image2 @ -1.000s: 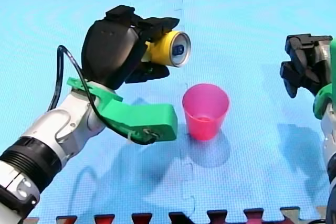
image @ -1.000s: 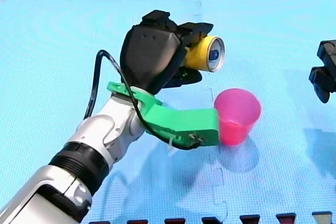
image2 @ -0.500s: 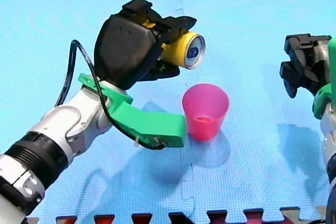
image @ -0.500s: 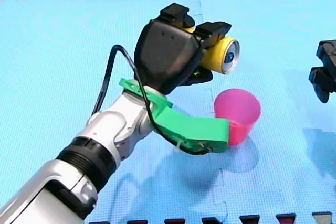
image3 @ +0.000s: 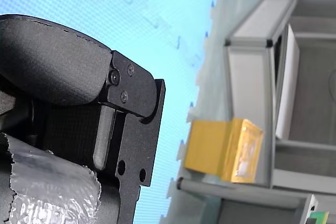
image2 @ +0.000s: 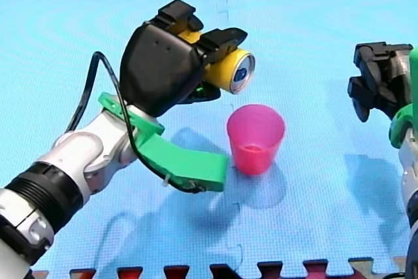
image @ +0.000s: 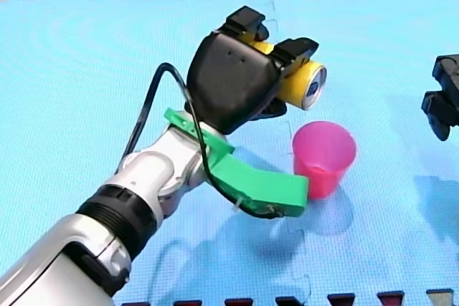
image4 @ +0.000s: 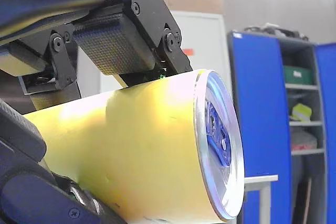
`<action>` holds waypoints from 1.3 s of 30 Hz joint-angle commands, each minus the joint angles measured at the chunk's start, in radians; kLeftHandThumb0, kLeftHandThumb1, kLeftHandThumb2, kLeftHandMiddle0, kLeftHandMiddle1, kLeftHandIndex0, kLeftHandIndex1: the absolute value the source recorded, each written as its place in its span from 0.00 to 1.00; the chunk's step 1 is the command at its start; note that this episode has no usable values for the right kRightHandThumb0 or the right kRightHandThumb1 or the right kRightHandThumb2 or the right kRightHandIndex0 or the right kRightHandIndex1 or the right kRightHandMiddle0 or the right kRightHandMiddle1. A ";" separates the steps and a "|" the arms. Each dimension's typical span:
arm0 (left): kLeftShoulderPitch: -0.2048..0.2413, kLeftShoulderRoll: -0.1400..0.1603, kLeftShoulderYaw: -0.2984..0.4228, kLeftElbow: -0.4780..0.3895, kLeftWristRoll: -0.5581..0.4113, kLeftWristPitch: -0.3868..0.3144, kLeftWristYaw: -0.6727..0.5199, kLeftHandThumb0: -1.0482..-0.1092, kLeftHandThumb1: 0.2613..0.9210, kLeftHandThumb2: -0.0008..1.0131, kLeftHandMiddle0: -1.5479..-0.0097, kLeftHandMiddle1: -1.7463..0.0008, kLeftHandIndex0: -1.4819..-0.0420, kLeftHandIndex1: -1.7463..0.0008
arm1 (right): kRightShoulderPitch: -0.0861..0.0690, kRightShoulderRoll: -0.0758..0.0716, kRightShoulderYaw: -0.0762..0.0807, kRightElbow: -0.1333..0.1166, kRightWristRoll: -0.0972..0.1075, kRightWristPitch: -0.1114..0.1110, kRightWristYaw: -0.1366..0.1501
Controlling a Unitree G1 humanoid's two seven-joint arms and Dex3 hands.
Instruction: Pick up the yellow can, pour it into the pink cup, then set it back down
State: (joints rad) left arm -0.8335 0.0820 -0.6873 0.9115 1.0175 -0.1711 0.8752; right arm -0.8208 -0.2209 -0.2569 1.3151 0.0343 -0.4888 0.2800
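Left hand [image2: 163,73] clamps the yellow metal can [image2: 228,72] tipped toward the pink plastic cup [image2: 255,138] for pouring; right hand [image2: 375,86], grip unclear, hangs at the right.

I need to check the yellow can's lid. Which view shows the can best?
The second wrist view: it shows the yellow can close up, lid and side, with the left hand's fingers pressed on it. The head views show it smaller, tipped sideways, up and left of the pink cup. The right hand is far right.
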 commanded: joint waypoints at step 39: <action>-0.015 0.009 -0.076 -0.001 0.056 0.129 0.019 0.72 0.83 0.00 0.43 0.48 0.20 1.00 | 0.004 -0.005 -0.008 0.001 0.005 -0.011 0.002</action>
State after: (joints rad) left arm -0.8394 0.0899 -0.7636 0.9129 1.0742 -0.0466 0.8862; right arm -0.8191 -0.2213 -0.2626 1.3168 0.0348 -0.4941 0.2811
